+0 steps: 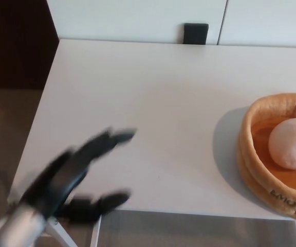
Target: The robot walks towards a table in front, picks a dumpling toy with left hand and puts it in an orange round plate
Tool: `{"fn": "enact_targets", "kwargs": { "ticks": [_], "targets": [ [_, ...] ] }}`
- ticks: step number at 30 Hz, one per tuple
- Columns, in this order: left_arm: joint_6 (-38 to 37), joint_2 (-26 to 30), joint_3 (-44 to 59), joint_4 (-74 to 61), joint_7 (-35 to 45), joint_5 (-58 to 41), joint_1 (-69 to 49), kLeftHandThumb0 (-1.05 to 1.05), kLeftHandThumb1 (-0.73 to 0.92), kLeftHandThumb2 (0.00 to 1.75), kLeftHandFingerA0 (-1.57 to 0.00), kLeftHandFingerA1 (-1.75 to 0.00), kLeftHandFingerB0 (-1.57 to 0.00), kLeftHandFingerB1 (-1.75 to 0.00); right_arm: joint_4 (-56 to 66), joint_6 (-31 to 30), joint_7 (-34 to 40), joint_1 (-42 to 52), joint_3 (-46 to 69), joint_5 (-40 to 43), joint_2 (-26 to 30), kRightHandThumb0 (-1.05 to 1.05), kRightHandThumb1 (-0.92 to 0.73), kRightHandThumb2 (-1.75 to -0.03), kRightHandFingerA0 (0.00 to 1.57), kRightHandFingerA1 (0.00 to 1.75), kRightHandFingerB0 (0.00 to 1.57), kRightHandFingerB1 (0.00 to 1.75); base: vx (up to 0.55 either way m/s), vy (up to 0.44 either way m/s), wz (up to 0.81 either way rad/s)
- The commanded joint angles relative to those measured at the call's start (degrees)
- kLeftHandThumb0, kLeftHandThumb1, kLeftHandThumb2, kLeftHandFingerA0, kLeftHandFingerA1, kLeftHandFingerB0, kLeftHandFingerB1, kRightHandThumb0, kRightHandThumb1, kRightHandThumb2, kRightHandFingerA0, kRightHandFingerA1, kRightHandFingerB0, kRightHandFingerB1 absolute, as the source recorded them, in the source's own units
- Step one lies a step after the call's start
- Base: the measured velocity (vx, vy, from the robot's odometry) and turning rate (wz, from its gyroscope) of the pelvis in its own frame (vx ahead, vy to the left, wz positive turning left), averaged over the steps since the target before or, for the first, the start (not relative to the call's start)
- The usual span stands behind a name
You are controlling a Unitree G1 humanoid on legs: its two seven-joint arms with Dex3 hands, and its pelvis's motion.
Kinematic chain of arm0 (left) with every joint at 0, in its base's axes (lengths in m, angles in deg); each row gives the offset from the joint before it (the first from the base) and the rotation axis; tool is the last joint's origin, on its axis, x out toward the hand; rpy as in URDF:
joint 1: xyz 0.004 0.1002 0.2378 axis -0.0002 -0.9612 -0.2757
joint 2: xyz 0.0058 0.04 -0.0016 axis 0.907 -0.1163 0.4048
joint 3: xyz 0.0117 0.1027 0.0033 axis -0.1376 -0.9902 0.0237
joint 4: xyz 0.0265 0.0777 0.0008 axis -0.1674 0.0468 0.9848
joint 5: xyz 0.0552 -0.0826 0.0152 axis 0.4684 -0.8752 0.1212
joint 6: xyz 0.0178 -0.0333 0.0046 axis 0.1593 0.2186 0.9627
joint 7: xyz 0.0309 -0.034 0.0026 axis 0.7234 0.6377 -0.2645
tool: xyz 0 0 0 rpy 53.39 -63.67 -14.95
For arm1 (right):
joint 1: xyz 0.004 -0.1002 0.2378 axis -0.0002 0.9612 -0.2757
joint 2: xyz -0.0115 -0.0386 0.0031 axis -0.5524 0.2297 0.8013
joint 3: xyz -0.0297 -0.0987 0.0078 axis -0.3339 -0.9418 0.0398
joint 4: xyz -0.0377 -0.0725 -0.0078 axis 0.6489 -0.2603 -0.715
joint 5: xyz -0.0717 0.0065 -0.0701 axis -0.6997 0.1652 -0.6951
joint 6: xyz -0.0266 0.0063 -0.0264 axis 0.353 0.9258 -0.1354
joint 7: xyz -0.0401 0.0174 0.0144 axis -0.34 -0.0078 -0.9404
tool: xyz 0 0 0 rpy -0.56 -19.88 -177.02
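Left hand (pixel 73 177) splayed empty; round dumpling (pixel 291 143) in soft orange plate (pixel 251 164)

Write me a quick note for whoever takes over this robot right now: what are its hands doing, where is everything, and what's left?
Left hand: open, empty, blurred, over the near left corner of the white table.
Right hand: not in view.
Dumpling toy: lying inside the orange round plate at the table's right edge.
Done: dumpling placed in the plate.
Left: apparently nothing except bringing the arm to rest.
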Motion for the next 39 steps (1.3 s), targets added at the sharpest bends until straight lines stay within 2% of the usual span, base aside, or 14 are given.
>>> {"fn": "enact_targets", "kwargs": {
  "ticks": [1,4,5,6,7,11,18,21,23,24,31,32,34,39],
  "targets": [
    [-56.0,9.3,25.1,23.0,6.6,-19.3,-50.1,-0.84,0.61,1.0,-0.34,-0.49,-0.25,-0.42,-2.0,-1.5,-2.6,7.2,4.0,3.4,3.7,-0.44,-0.73,-0.61,0.63,0.65,0.25,0.29,0.0,0.0,0.0],
    [-57.3,13.0,25.3,31.1,6.7,-17.5,-49.1,-0.75,0.57,1.0,-0.46,-0.54,-0.37,-0.47,-2.5,-1.5,-2.1,7.6,4.4,3.5,3.5,-0.43,-0.72,-0.62,0.66,0.68,0.27,0.3,0.0,0.0,0.02],
    [-55.3,13.8,25.7,33.4,8.5,-18.3,-48.6,-0.8,0.56,0.94,-0.73,-0.59,-0.49,-0.49,-2.5,-1.6,-2.3,7.6,4.8,3.8,3.5,-0.31,-0.52,-1.01,0.57,0.73,0.11,0.49,0.0,0.0,0.0],
    [-53.8,14.2,26.0,35.0,9.8,-19.0,-48.3,-0.8,0.56,0.94,-0.73,-0.59,-0.49,-0.49,-2.4,-1.8,-2.5,7.7,5.0,4.0,3.5,-0.31,-0.52,-1.01,0.57,0.73,0.11,0.49,0.0,0.0,0.0],
    [-50.5,14.7,26.4,36.3,11.3,-19.4,-47.7,-0.87,0.59,0.69,-0.87,-0.52,-0.56,-0.41,-2.3,-1.8,-2.5,7.6,5.2,4.1,3.6,-0.43,-0.74,-0.62,0.6,0.61,0.26,0.29,0.0,0.0,0.0],
    [-45.1,16.4,26.2,43.9,13.0,-19.3,-43.6,-0.82,0.58,0.66,-0.74,-0.47,-0.57,-0.41,-2.0,-1.7,-2.2,7.6,5.3,4.0,3.6,-0.44,-0.72,-0.62,0.62,0.66,0.27,0.3,0.0,0.0,0.0],
    [-38.9,21.6,18.7,61.1,6.1,-7.2,-33.6,-0.66,0.67,0.61,-0.87,-0.48,-0.71,-0.44,-1.9,-1.9,-2.4,8.0,5.3,3.3,3.2,-0.44,-0.72,-0.62,0.61,0.69,0.25,0.3,0.0,0.0,0.0],
    [-27.7,22.7,7.0,69.1,-0.5,6.2,-23.4,-0.41,0.69,0.61,-0.71,-0.47,-0.57,-0.41,-2.4,-1.6,-2.0,7.7,5.8,3.4,3.3,-0.42,-0.73,-0.62,0.63,0.57,0.26,0.29,0.0,0.0,0.0],
    [-26.3,22.3,3.9,72.0,-1.2,8.4,-20.5,-0.41,0.69,0.61,-0.71,-0.47,-0.57,-0.41,-2.5,-1.7,-1.9,7.8,5.9,3.4,3.3,-0.42,-0.73,-0.62,0.63,0.57,0.26,0.29,0.0,0.0,0.0],
    [-24.0,21.3,1.6,74.8,-1.5,9.9,-18.0,-0.42,0.68,0.6,-0.45,-0.39,-0.39,-0.35,-2.4,-1.5,-1.8,8.0,5.8,3.2,3.2,-0.43,-0.73,-0.61,0.62,0.56,0.27,0.3,0.0,0.0,0.0],
    [-17.2,16.5,-5.7,87.7,-3.7,11.0,-6.8,-0.5,0.68,0.61,-0.33,-0.37,-0.22,-0.3,-2.1,-1.6,-2.5,8.4,5.5,2.3,3.3,-0.41,-0.73,-0.62,0.63,0.73,0.26,0.3,0.0,0.0,0.0],
    [-15.6,16.1,-5.8,88.1,-3.7,10.7,-4.8,-0.55,0.53,0.8,-0.27,-0.48,-0.17,-0.41,-2.2,-1.7,-2.5,8.4,5.8,2.5,3.2,-0.43,-0.73,-0.61,0.63,0.69,0.27,0.31,0.0,0.0,0.0],
    [-12.9,15.2,-6.0,89.6,-4.1,9.4,-0.7,-0.46,0.67,0.61,-0.42,-0.41,-0.27,-0.32,-2.4,-1.7,-2.5,8.2,6.2,2.7,2.9,-0.44,-0.73,-0.62,0.62,0.69,0.27,0.31,0.0,0.0,0.0],
    [-8.3,15.1,-1.7,88.3,-12.2,3.7,1.6,-0.43,0.68,0.6,-0.5,-0.53,-0.33,-0.35,-2.2,-1.8,-2.8,8.4,6.7,2.8,2.4,-0.43,-0.73,-0.61,0.59,0.61,0.26,0.29,0.0,0.0,0.0]
  ]
}}
